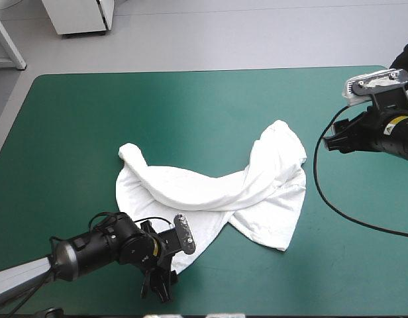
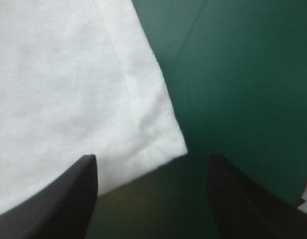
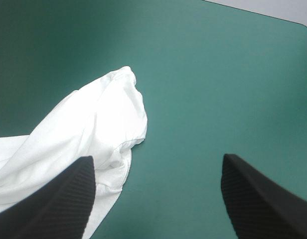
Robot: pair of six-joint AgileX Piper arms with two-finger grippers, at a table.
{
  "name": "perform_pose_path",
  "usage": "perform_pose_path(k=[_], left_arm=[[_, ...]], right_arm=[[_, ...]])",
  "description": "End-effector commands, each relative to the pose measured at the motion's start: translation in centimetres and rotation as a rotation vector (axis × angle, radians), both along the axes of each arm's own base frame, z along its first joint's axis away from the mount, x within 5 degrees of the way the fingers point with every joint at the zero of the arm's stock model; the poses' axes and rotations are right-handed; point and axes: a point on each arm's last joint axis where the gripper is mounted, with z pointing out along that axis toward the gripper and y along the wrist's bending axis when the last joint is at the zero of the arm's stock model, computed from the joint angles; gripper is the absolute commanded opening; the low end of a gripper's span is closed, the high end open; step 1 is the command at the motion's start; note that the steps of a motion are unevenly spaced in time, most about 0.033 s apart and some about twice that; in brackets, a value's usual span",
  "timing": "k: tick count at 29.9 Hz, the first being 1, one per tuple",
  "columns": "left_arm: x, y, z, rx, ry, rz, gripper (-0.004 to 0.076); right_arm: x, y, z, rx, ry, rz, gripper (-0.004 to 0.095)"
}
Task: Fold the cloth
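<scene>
From above: a white T-shirt (image 1: pixel 210 192) lies crumpled and twisted near the middle of a desk (image 1: pixel 91 119) with a teal-green cover. A rolled band of cloth runs across it to a bunched peak at its right end, and a loose flap trails toward the desk's near edge. The left gripper (image 1: pixel 161 283) sits at the T-shirt's near-left hem. The right gripper (image 1: pixel 334 140) stands apart from the T-shirt, off its right-hand bunch.

From the left wrist: the left gripper (image 2: pixel 151 162) has its black fingers (image 2: pixel 69 199) spread wide and holds nothing. A hemmed corner of the T-shirt (image 2: pixel 69 89) reaches into the gap between them. One finger stands at the cloth's edge, the other over the bare teal-green cover (image 2: pixel 243 74) just beside that corner.

From the right wrist: the right gripper (image 3: pixel 158 162) is likewise spread apart and empty. The T-shirt's (image 3: pixel 93 129) bunched end lies ahead of one finger (image 3: pixel 59 204). The other finger is over bare cover (image 3: pixel 218 74), clear of the cloth. Beyond the T-shirt, a rounded corner of the desk shows.
</scene>
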Motion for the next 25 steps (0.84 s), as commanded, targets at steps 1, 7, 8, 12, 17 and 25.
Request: perform_pose_path(k=[1,7,8,12,17,25], left_arm=[[0.6,-1.3,-0.6,-0.026,0.004,0.004,0.0463],[1.1,-2.2,-2.2,-0.025,0.049,0.033,0.0453],[1.1,-2.3,-2.5,-0.017,0.054,0.034,0.0437],[1.3,-2.6,-3.3,0.004,0.070,0.040,0.0256],[1.5,-2.8,-4.2,0.027,0.090,0.043,-0.0010],[1.3,-2.6,-4.6,0.059,0.124,0.061,-0.0010]], right_arm=[[0.3,-0.2,1.1,-0.001,-0.083,-0.008,0.0671],[1.8,0.0,0.1,-0.009,-0.038,-0.006,0.0671],[2.3,0.1,-0.3,-0.011,-0.024,-0.006,0.0671],[4.6,0.4,-2.1,-0.018,0.048,-0.005,0.0671],[7.8,0.8,-5.1,-0.030,0.153,-0.007,0.0672],[13.5,1.7,-12.0,-0.014,0.342,-0.007,0.0672]])
